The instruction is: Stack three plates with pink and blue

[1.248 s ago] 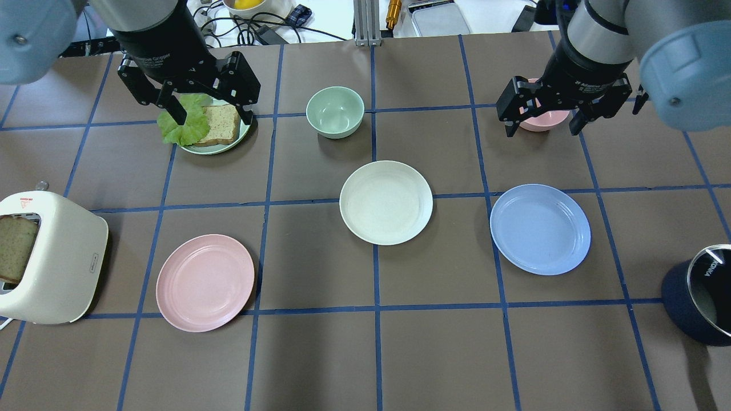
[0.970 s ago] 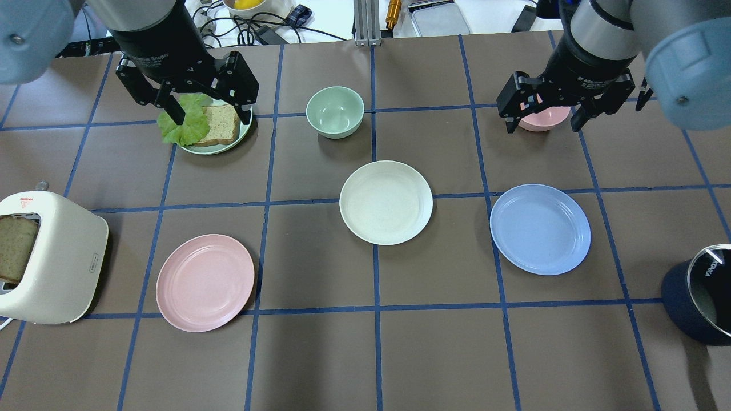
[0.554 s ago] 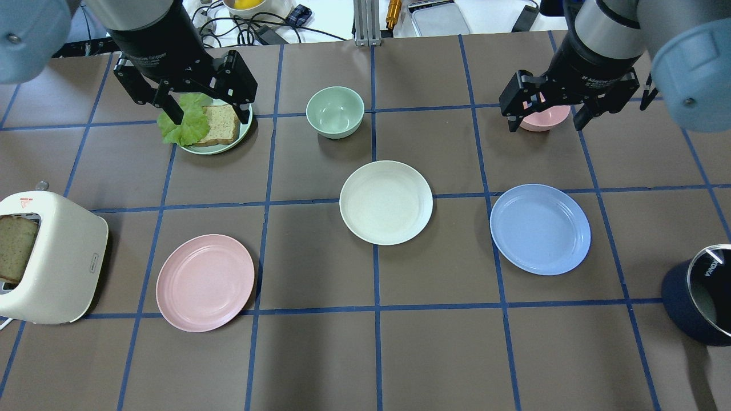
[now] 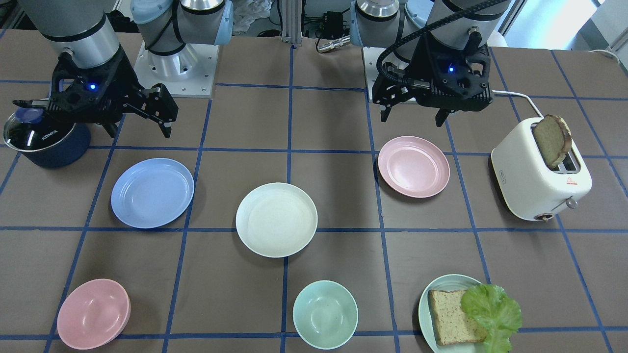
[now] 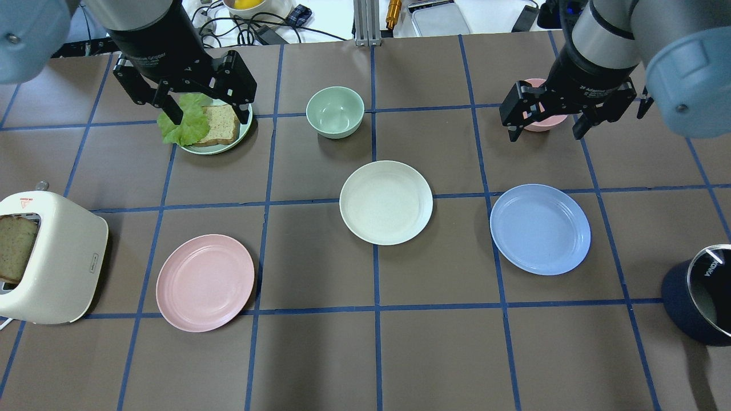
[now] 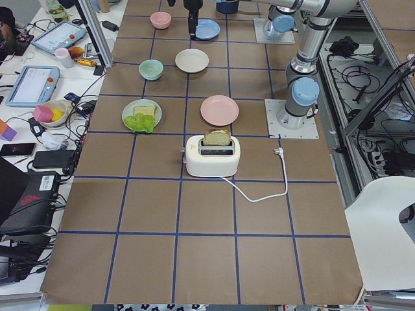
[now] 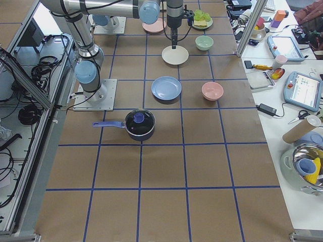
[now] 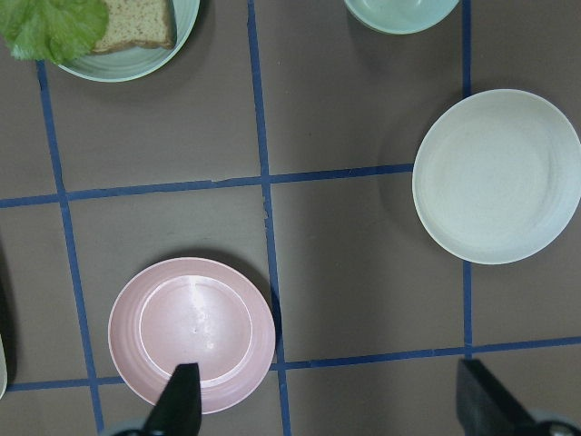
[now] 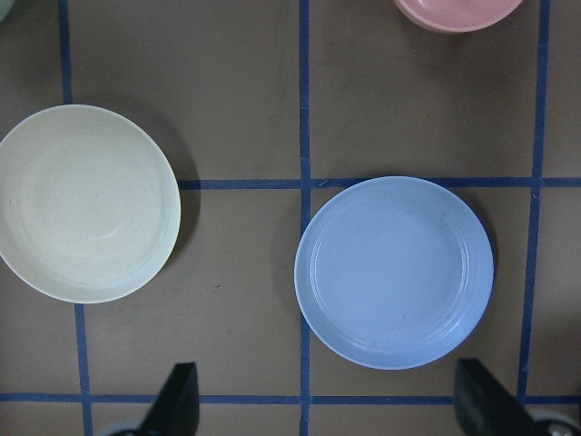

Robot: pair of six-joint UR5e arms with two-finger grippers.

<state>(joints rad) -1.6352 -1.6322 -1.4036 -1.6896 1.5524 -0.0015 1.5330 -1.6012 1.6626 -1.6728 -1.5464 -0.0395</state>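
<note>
No stacking yet: the round matte plastic pink plate [image 5: 205,282] lies lower left, the matching cream plate [image 5: 386,202] centre, the blue plate [image 5: 540,229] right. The left tool [image 5: 210,114] and right tool [image 5: 545,134] hover spread and empty. The next move probably calls for gripping a rim.

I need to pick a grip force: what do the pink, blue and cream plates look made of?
Pink plate: probably matte plastic; dull, even colour, only a soft sheen.
Blue plate: likely the same; moulded concentric rings, no glaze glare.
Cream plate: seemingly speckled plastic or fibre composite, matte; faint flecks show.
</note>
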